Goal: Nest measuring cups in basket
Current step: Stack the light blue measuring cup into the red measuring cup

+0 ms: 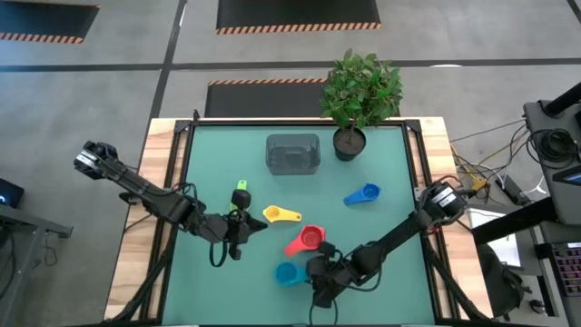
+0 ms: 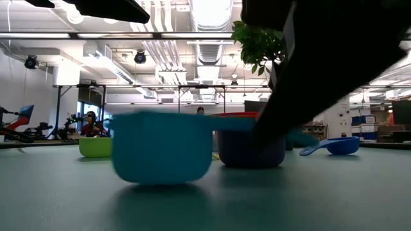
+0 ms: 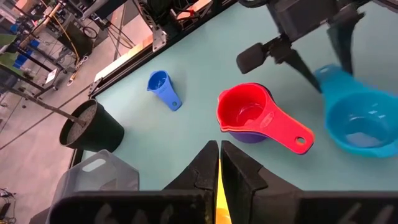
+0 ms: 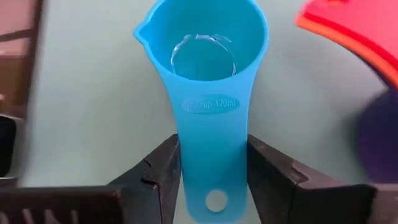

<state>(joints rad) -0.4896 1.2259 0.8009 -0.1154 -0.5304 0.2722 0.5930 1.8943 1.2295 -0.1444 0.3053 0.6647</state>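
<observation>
Item: light blue round plastic measuring cup (image 4: 202,59), short flat handle, marked 120 ml. It was held upright just above the green table mat (image 1: 381,245) at about 6 o'clock, well apart from the basket. The right gripper (image 4: 211,177) stood at its handle, one finger against each edge; the fingers looked pressed to the handle, the cup lifted slightly.

Item: red round plastic scoop (image 3: 249,112), nested in a purple scoop (image 3: 249,135) beneath it, just beside the light blue cup, toward the mat's centre.

Item: yellow plastic scoop (image 1: 280,214), left of centre. The left gripper (image 3: 219,163) hung close by with its fingers drawn nearly together; a yellow sliver showed between them, but whether that was the scoop's handle I could not tell.

Item: green plastic scoop (image 1: 241,194), at 9 o'clock of the mat's middle, beside the left arm.

Item: darker blue plastic scoop (image 1: 363,194), at 3 o'clock, alone.

Item: small translucent grey rectangular basket (image 1: 292,153), at 12 o'clock, no cup visible in it; a dark round pot with a leafy plant (image 1: 356,95) stood just beside it.

Risks, judged: the hold lay on the handle's thin edges, so the bowl's weight could swing the cup downward or slip it out on the way. The red-and-purple pair was close enough for a sweep to knock it. The two arms worked near each other and could clash. The plant crowded the basket's right side.
</observation>
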